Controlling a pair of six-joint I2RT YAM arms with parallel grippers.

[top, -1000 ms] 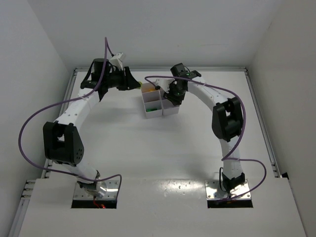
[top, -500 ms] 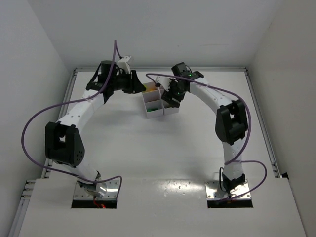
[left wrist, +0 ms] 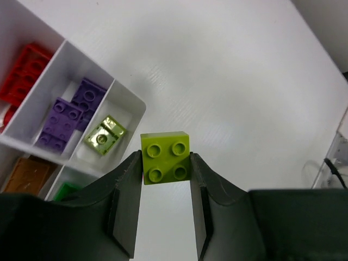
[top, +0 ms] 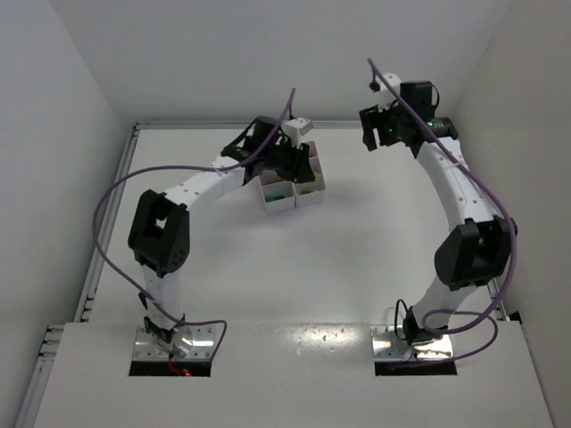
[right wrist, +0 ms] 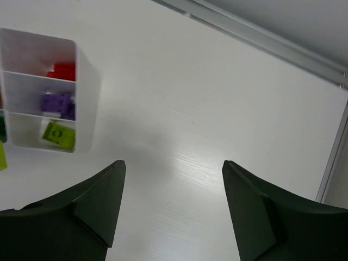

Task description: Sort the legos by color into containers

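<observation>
A white table (top: pixel 312 267), edged by pale metal rails (right wrist: pixel 261 39), sits boxed in by plain white walls (top: pixel 268 53) on three sides, under soft even light that leaves a dull sheen near its front.

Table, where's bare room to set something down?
Bare table stretches from the tray toward the arm bases, and right of the tray under the right gripper. Crowded at the tray, where the left gripper holds a lime brick.

One tray (left wrist: pixel 133 111) sits upper left in the left wrist view. Two purple legos (left wrist: pixel 68 117); two lime, a boxed lime lego (left wrist: pixel 105 135) and a centre lime lego (left wrist: pixel 166 157).
</observation>
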